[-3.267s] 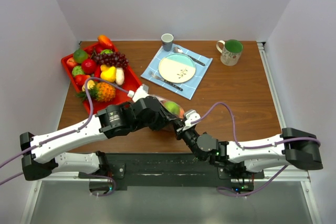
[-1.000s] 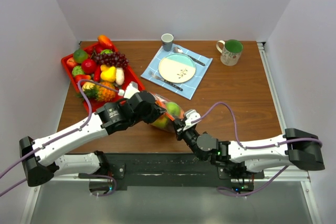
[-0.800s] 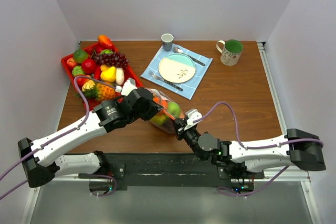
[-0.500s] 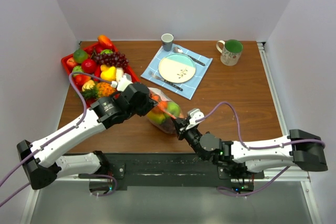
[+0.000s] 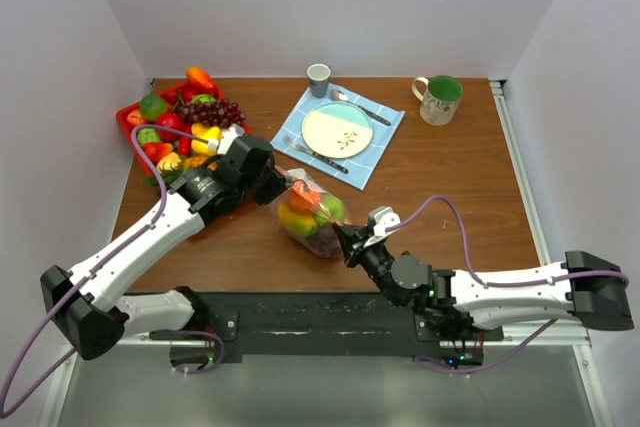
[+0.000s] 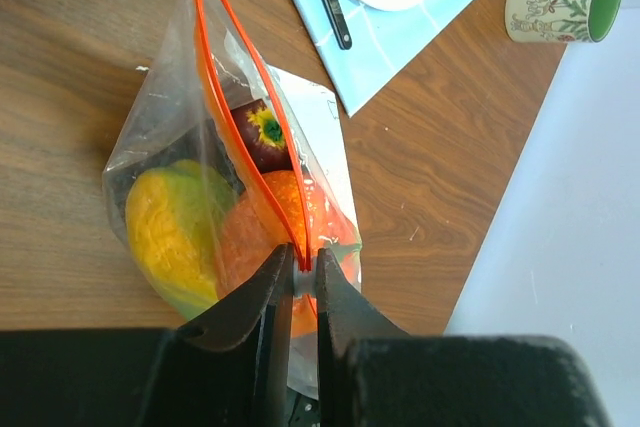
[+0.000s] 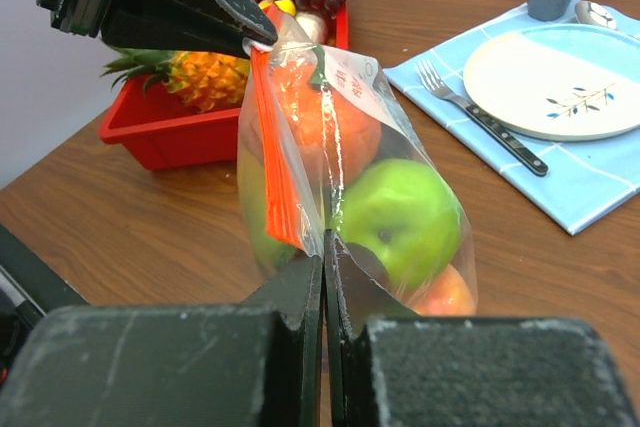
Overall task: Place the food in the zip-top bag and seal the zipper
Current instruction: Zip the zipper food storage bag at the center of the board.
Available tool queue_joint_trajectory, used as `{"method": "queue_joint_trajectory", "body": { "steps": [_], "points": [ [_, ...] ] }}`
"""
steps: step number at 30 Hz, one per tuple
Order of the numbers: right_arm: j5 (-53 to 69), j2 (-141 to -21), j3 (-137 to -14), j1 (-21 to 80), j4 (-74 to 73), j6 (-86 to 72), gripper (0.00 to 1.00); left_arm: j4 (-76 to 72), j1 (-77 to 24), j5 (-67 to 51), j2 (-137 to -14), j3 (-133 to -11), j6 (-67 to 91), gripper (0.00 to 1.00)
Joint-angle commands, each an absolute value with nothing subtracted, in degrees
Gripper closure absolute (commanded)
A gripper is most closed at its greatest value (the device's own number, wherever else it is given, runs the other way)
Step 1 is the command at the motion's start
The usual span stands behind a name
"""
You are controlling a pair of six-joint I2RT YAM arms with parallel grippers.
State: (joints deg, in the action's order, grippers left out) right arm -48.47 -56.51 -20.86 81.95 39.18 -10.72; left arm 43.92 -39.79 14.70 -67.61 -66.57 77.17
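The zip-top bag lies on the table between the arms, filled with food: a green apple, an orange piece, a yellow-green fruit and a dark purple one. My left gripper is shut on the orange-red zipper at the bag's far-left end, pinching a small white piece on the strip. My right gripper is shut on the clear plastic at the bag's near-right corner. More food, with grapes, sits in a red tray.
A plate with fork and spoon rests on a blue napkin behind the bag. A small cup and a green-lined mug stand at the back. The red tray lies just left of my left gripper.
My left gripper has slid up and to the left along the bag's zipper edge, away from the right gripper. The bag now lies stretched between them. The right gripper shifted slightly right.
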Motion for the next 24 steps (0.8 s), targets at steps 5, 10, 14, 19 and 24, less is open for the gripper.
{"method": "queue_joint_trajectory", "body": {
  "steps": [5, 10, 14, 19, 24],
  "points": [
    [-55.1, -50.28, -18.46, 82.26, 34.81, -11.86, 1.0, 39.64, -31.99, 26.98, -70.4, -71.36, 70.67, 0.99],
    [-56.07, -47.2, -17.67, 82.26, 32.35, -12.04, 1.0, 38.41, -30.15, 26.81, -72.77, -72.16, 68.82, 0.99],
    [-56.69, -45.18, -17.49, 82.18, 30.76, -12.13, 1.0, 37.79, -29.53, 26.54, -74.62, -73.47, 67.85, 1.0],
    [-57.3, -42.81, -16.88, 82.18, 29.09, -12.3, 1.0, 36.92, -29.0, 26.63, -76.37, -74.09, 66.63, 1.0],
    [-57.74, -42.36, -17.05, 82.18, 27.69, -12.3, 1.0, 36.39, -28.92, 24.26, -77.52, -74.97, 65.04, 1.0]
  ]
}}
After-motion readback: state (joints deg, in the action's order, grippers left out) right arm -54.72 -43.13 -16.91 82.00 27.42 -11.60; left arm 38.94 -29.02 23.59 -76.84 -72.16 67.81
